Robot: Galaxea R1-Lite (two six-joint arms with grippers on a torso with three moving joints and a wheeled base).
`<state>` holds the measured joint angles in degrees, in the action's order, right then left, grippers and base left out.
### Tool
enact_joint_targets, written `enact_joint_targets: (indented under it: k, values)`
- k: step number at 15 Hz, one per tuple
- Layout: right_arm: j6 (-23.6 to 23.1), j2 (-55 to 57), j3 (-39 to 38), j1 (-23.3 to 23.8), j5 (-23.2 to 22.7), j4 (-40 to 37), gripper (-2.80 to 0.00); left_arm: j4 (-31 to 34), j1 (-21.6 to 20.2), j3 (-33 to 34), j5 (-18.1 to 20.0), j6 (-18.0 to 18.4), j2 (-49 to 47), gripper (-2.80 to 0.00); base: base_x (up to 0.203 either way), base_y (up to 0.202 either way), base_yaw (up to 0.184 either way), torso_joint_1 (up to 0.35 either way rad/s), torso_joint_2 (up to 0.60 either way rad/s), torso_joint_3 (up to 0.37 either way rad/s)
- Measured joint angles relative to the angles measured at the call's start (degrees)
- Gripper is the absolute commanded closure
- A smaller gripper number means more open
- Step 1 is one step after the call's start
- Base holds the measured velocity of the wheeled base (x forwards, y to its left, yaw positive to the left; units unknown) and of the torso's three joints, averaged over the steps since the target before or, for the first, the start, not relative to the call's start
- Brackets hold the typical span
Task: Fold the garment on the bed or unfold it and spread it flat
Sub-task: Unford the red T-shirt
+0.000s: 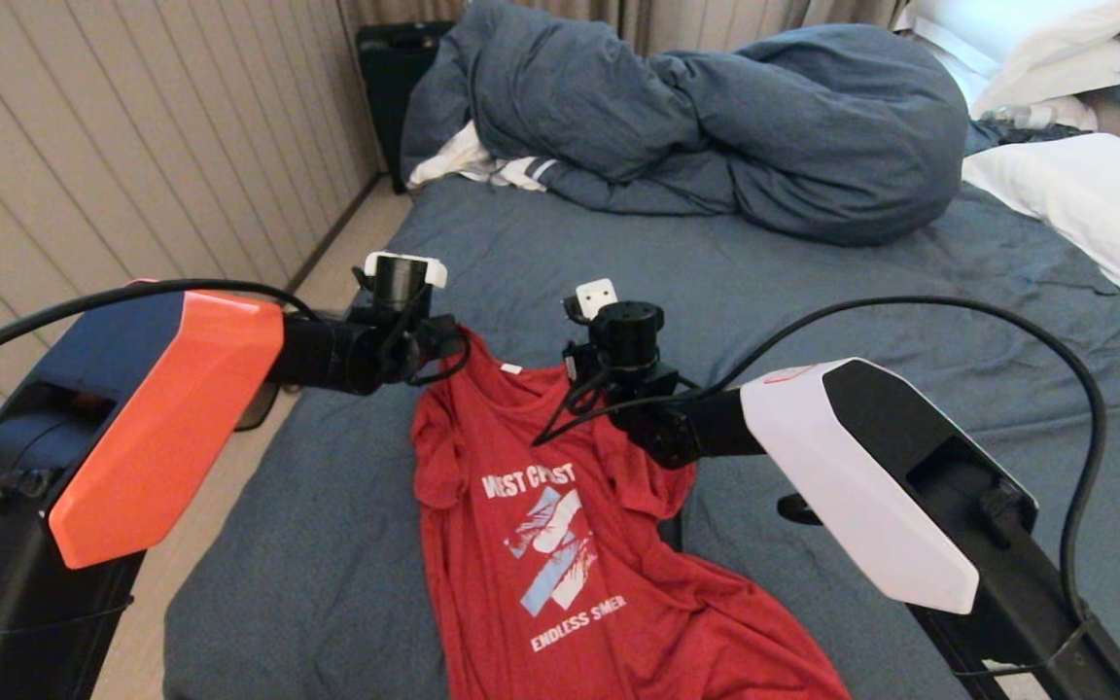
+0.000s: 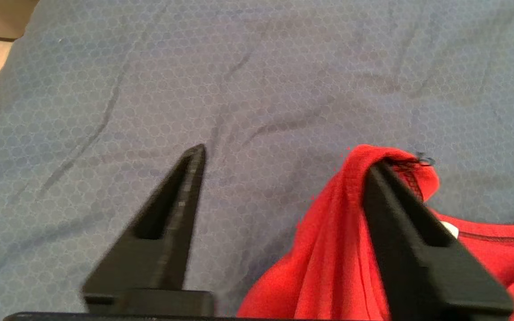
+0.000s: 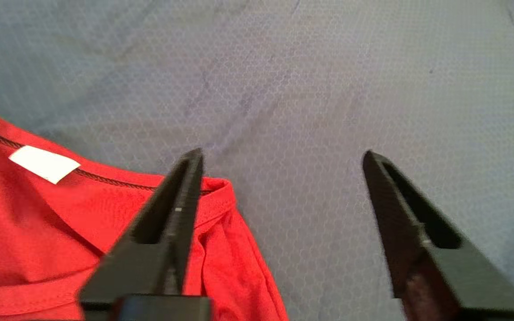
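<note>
A red printed T-shirt (image 1: 560,544) lies print-up on the wrinkled blue-grey bed (image 1: 910,321). Wrist views reveal both jaws spread: the left gripper (image 2: 283,156) has shoulder fabric draped over one finger (image 2: 400,209), and the right gripper (image 3: 281,156) straddles the collar edge.

Red soft knit cloth T-shirt (image 1: 560,544): matt, creased, white printed lettering, white sewn-in label (image 3: 44,163). Dark blue-grey bed sheet (image 1: 813,321): matt woven cloth, wrinkled. Left pincer (image 2: 283,156), right pincer (image 3: 283,154): black matt plastic fingers (image 3: 167,223).
</note>
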<state>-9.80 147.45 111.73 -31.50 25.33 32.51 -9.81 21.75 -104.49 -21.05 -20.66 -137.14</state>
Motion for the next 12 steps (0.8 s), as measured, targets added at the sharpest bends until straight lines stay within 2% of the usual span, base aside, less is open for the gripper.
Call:
enact_joint_targets:
  k: [1,2,8,12]
  values:
    - [0.0,-0.5,-0.3,0.1,0.0,-0.1,-2.80,0.0,0.0,0.0,0.0,0.1,0.0,-2.80,0.000,0.000,0.000,0.000,0.00,0.000]
    - [0.0,-1.1,-0.4,0.2,0.0,-0.1,-2.80,0.2,0.0,0.2,0.0,0.6,0.0,0.00,0.000,0.000,0.000,0.000,0.00,0.000]
    - [0.0,-2.2,-1.4,0.6,0.0,0.2,-2.80,0.8,-0.1,1.4,0.0,4.1,-0.1,0.00,0.000,0.000,0.000,0.000,0.00,0.000]
    - [0.0,-3.1,-2.7,0.8,0.0,0.2,-2.80,1.1,0.0,4.0,0.1,4.9,0.8,0.00,0.000,0.000,0.000,0.000,0.00,0.000]
